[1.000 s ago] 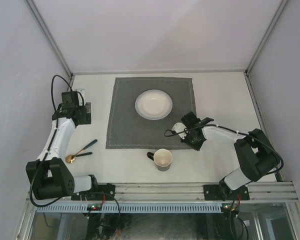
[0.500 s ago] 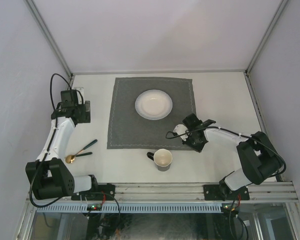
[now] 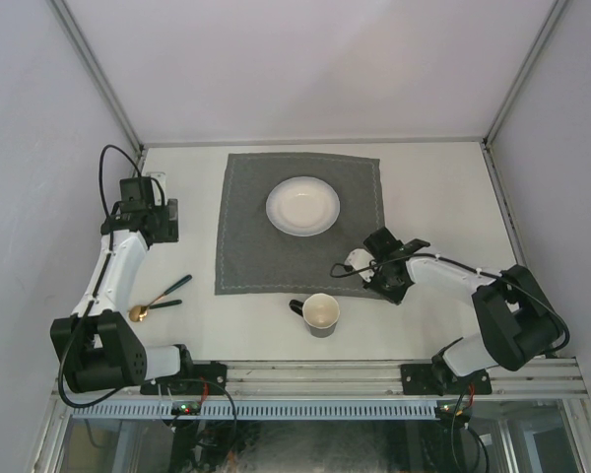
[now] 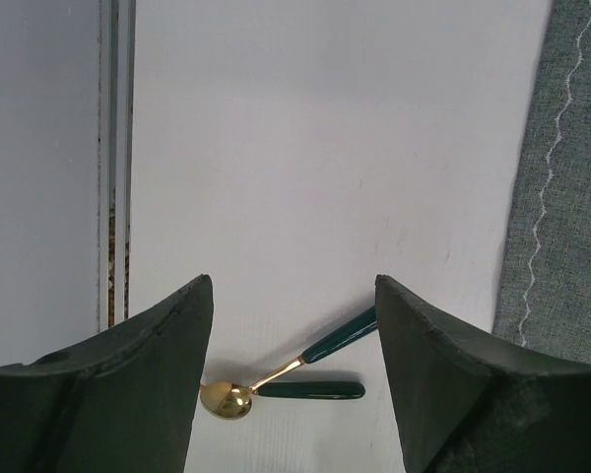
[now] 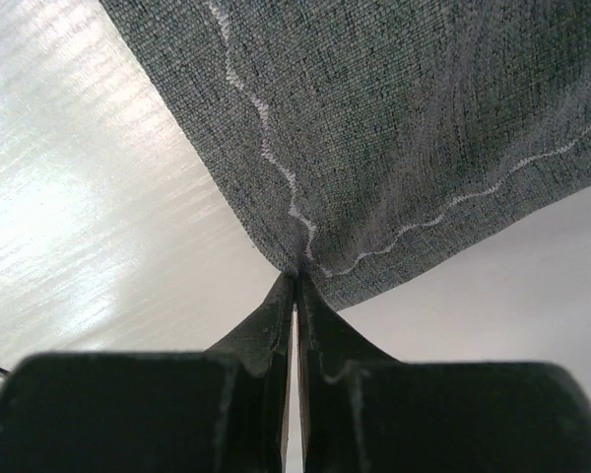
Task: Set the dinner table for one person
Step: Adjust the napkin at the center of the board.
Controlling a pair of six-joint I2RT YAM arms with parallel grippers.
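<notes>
The off-white dinner table (image 3: 443, 187) bears a square grey stitched cloth mat (image 3: 266, 256) with a white plate (image 3: 302, 206) on it. My right gripper (image 3: 374, 279) is shut on the mat's near right corner (image 5: 297, 264), pinched between the fingertips. A cream mug (image 3: 320, 314) with a dark handle stands just in front of the mat. A gold spoon (image 3: 150, 305) and another piece with a dark green handle (image 4: 310, 390) lie at the left. My left gripper (image 3: 161, 222) is open and empty, held above the table's left side, with the cutlery showing between its fingers (image 4: 167, 345).
Aluminium rails (image 3: 315, 143) edge the table at the back and sides. The arm bases sit at the near edge (image 3: 305, 374). The mat's stitched edge (image 4: 557, 158) shows at the right of the left wrist view.
My right gripper has moved right and toward the near edge, dragging the mat's corner with it; the mat has shifted slightly right. The left arm has not moved.
</notes>
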